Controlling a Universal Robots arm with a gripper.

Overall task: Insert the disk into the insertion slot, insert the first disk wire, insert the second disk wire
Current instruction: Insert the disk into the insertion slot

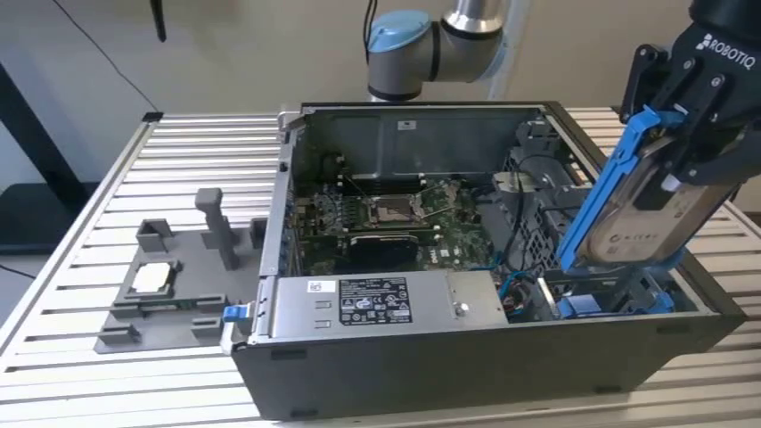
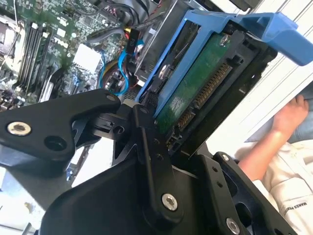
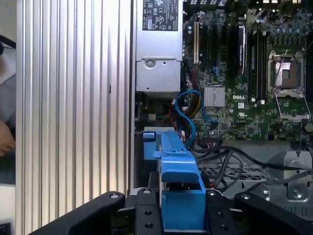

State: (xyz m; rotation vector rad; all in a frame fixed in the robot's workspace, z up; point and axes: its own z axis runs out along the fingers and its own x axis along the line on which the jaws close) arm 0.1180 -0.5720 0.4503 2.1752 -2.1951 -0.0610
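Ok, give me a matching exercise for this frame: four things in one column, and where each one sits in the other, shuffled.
1. disk
2. power supply box
3. chip
4. drive slot

A. on the grey holder on the table, outside the case
B. clamped tilted in the gripper, above the case
C. inside the case, along its wall nearest the exterior view
D. in the case's corner, under the disk's lower end

Pairs: 1-B, 2-C, 3-A, 4-D

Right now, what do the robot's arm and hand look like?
The arm is silver-grey tubing with a light blue cap on its rounded joint. The hand is matte black, with white lettering on its body and jointed linkage fingers fastened by silver screws.
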